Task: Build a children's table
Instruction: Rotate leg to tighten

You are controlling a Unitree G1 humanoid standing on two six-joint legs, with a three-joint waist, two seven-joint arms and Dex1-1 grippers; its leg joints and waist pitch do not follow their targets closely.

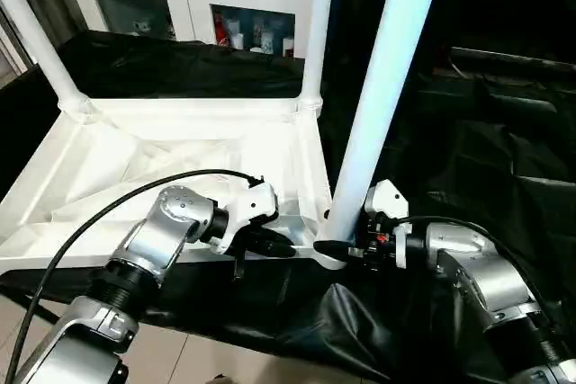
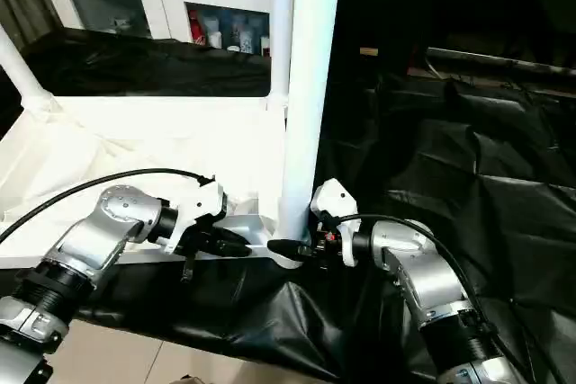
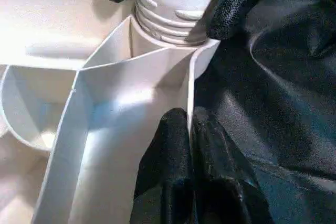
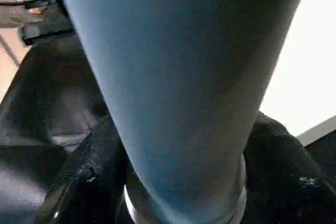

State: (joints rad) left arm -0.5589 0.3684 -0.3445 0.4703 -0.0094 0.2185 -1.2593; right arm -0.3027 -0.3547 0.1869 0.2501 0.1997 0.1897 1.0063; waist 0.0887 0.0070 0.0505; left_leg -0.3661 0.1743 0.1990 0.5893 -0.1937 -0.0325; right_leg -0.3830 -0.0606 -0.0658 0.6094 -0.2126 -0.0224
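Children's table top (image 1: 180, 146) lies ribs-up; left gripper (image 3: 190, 129) pinches its near rim while right gripper (image 1: 351, 245) clasps the leg (image 1: 382, 87), threads exposed at the near-right corner socket (image 3: 173, 51); screwing it home looks next.

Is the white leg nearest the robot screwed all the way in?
Not yet. The leg stands in its corner socket, but thread ridges remain exposed above the rim.
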